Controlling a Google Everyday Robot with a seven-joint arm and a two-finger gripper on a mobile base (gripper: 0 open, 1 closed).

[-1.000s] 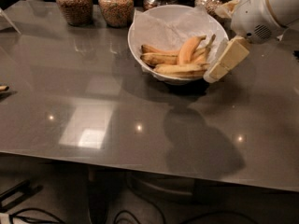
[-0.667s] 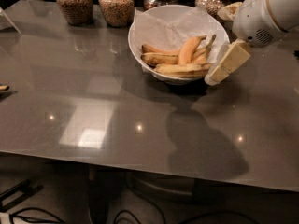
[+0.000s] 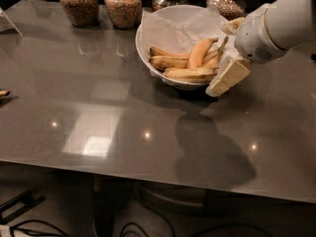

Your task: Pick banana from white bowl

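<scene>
At the worktop's (image 3: 98, 98) right rear, gripper (image 3: 228, 76) is noted just outside the bowl (image 3: 170, 8) rim, shifted slightly lower and nearer than a second ago. Its opening is wide. Banana (image 3: 190, 74) is left foremost in bowl, ungrasped; approach is judged under way.

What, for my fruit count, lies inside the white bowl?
Crinkled paper lines the white bowl; several bananas lie on it, the longest pale banana nearest the front, a brighter curved one behind. The hand at the bowl's right rim hides the banana ends; paper covers the bottom.
</scene>
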